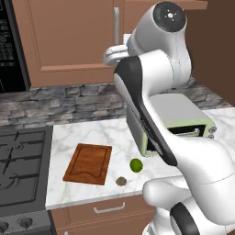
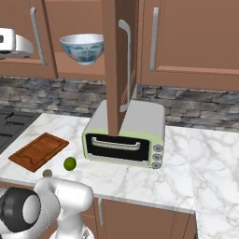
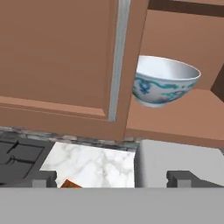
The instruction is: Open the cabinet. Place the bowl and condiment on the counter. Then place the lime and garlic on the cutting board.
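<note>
Up at the brown wall cabinet (image 2: 116, 65), one door swung wide exposes the blue-patterned bowl (image 3: 165, 82) on its shelf, the gripper (image 3: 109, 179) spread open before it, holding nothing.

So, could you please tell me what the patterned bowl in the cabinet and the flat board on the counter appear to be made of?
The round white bowl with blue painted pattern looks like glazed porcelain: smooth, with soft shading inside. The flat rectangular reddish-brown cutting board looks like wood, with faint grain and a groove near its edge; being rendered, both are guesses.
</note>
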### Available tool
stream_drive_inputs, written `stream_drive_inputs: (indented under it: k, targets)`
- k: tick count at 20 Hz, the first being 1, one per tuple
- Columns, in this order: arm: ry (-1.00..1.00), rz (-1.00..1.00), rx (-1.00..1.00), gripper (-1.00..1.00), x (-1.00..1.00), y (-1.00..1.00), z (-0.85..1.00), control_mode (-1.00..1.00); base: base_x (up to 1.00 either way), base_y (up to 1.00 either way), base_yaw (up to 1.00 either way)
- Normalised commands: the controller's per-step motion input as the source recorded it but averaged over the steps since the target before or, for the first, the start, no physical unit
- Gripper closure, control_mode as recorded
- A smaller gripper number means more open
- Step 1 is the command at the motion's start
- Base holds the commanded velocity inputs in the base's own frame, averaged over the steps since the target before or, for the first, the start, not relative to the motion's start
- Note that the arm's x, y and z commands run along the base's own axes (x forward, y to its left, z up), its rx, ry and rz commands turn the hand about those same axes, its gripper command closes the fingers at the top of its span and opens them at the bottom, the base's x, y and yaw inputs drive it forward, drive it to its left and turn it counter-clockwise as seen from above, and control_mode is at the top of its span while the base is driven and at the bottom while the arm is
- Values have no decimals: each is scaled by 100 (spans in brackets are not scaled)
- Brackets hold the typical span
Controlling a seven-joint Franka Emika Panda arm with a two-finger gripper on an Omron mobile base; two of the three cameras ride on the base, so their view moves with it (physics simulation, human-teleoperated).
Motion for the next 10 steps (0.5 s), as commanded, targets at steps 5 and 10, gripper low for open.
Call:
stream_drive_inputs:
  k: [5, 10]
  targets:
    - [0, 0, 0, -100, 68, 11, 0, -100, 0, 0, 0]
    - [-3, 0, 0, -100, 66, -11, -8, -100, 0, 0, 0]
